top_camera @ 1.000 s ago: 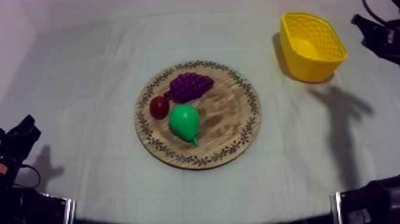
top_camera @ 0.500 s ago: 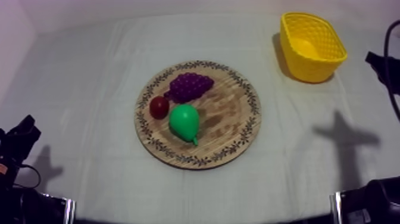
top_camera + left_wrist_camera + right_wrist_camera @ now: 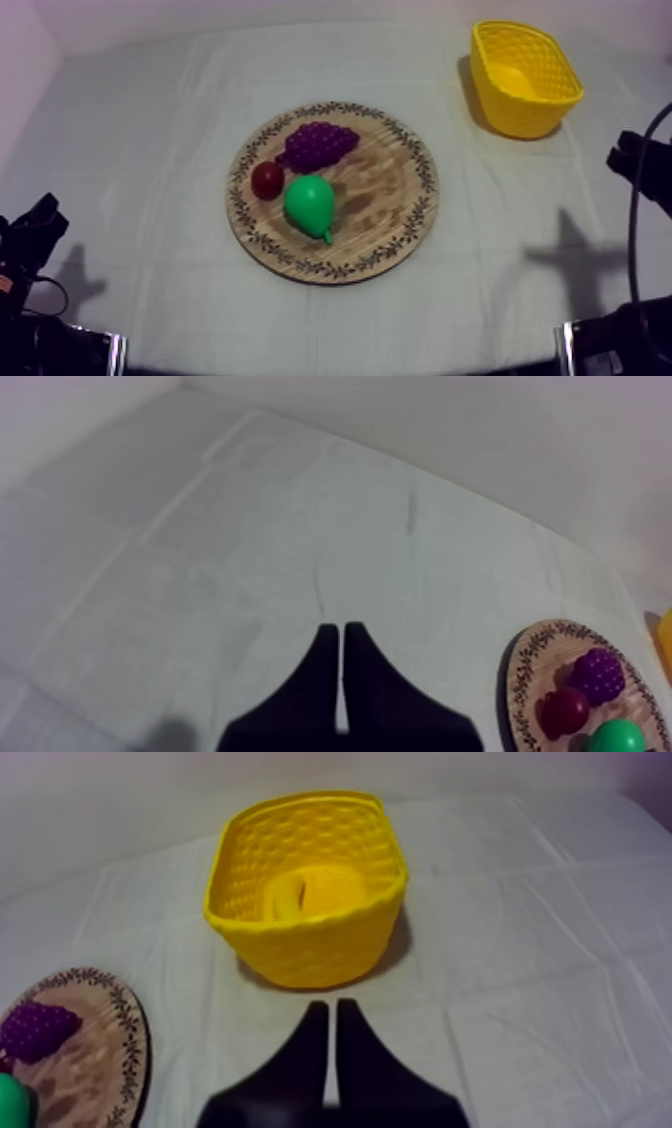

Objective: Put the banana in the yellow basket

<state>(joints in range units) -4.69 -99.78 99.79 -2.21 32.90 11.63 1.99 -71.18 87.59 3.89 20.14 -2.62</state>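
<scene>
The banana [image 3: 318, 891] lies inside the yellow basket [image 3: 310, 947], which stands at the table's far right [image 3: 540, 112]; in the top view the banana [image 3: 512, 78] shows as a yellow shape on the basket's floor. My right gripper [image 3: 331, 1006] is shut on nothing and hovers just in front of the basket; seen from above, it [image 3: 628, 156] is at the right edge, nearer than the basket. My left gripper [image 3: 336, 632] is shut over bare cloth, low at the left [image 3: 40, 226]. The round wooden board [image 3: 385, 200] sits mid-table.
On the board lie a bunch of grapes [image 3: 318, 143], a small red fruit [image 3: 267, 180] and a green pear [image 3: 310, 204]. The board's edge [image 3: 100, 1042] lies off to one side of the right gripper. Open cloth spreads between board and basket.
My right arm has drawn back from beside the basket, moving nearer along the right edge, and its shadow has followed. The left arm and the fruit have not moved.
</scene>
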